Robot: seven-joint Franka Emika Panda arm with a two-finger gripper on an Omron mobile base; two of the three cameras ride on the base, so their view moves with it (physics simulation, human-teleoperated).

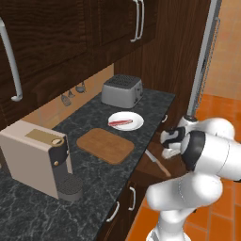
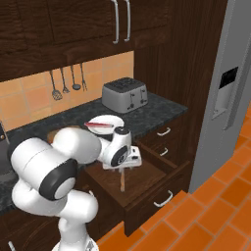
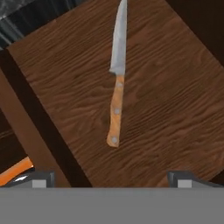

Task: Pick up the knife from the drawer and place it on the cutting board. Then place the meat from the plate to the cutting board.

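Left base view: I count one cutting board, one plate at its 1 o'clock carrying one meat strip.
Right base view: gripper above open drawer.
Hand view: one knife flat on drawer floor, fingertips spread wide.
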